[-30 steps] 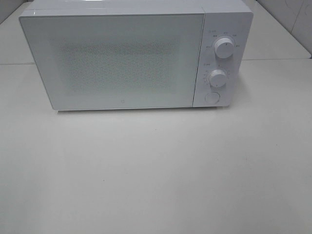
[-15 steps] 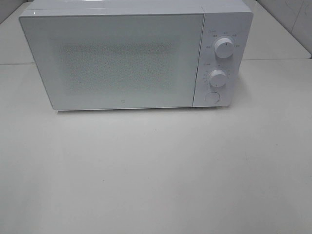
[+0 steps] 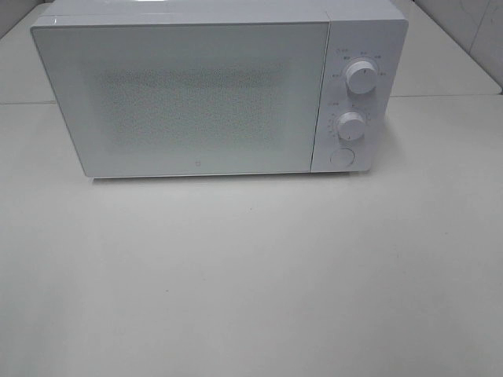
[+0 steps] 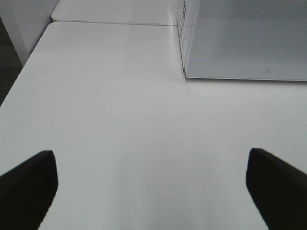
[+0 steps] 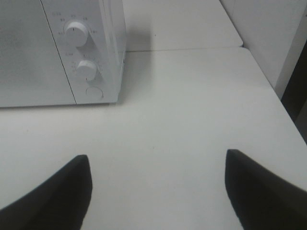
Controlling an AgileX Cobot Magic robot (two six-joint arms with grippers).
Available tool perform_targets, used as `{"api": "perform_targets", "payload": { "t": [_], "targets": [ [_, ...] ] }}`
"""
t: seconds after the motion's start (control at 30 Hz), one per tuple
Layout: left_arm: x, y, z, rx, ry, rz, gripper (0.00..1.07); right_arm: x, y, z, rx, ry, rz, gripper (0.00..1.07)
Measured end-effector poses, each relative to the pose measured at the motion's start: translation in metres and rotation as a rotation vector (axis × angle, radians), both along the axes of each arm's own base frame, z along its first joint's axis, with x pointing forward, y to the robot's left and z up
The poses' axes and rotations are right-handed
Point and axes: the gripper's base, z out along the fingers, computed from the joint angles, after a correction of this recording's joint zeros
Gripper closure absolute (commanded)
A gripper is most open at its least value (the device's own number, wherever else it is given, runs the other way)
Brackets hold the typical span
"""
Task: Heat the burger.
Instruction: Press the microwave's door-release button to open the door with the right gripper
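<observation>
The burger is out of view in every frame. A white microwave (image 3: 212, 86) stands at the back of the table with its door shut; its frosted door (image 3: 185, 98) hides the inside. Its control panel has an upper knob (image 3: 360, 77), a lower knob (image 3: 350, 126) and a round button (image 3: 341, 156). No arm shows in the high view. My left gripper (image 4: 151, 184) is open over bare tabletop, the microwave's front left corner (image 4: 184, 72) ahead of it. My right gripper (image 5: 158, 184) is also open with nothing between its fingers, the microwave's knobs (image 5: 81, 48) ahead.
The white table (image 3: 251, 275) stretches in front of the microwave. A seam (image 3: 440, 96) joins a second table behind. The table's left edge (image 4: 19, 79) and right edge (image 5: 276, 100) drop off to dark floor. A white wall panel (image 5: 268, 33) stands at the right.
</observation>
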Motion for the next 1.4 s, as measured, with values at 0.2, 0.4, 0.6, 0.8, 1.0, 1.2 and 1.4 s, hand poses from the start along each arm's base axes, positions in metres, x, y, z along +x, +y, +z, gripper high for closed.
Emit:
{"api": "perform_targets", "payload": {
  "t": [0.2,0.4,0.6,0.8,1.0,1.2,1.4],
  "targets": [
    [0.0,0.0,0.0,0.0,0.0,0.0,0.06,0.034,0.003,0.016,-0.006,-0.085,0.02,0.32],
    [0.0,0.0,0.0,0.0,0.0,0.0,0.06,0.071,0.008,0.011,-0.011,-0.125,0.042,0.43],
    [0.0,0.0,0.0,0.0,0.0,0.0,0.06,0.101,0.011,0.006,-0.006,-0.18,0.064,0.8],
    [0.0,0.0,0.0,0.0,0.0,0.0,0.06,0.123,0.015,0.004,-0.001,-0.253,0.082,1.07],
    [0.0,0.0,0.0,0.0,0.0,0.0,0.06,0.158,0.019,-0.016,0.004,-0.263,0.107,1.07],
    [0.0,0.0,0.0,0.0,0.0,0.0,0.06,0.179,0.022,-0.04,0.018,-0.28,0.125,1.07],
    [0.0,0.0,0.0,0.0,0.0,0.0,0.06,0.194,0.025,-0.071,0.103,-0.297,0.126,1.07]
  ]
}}
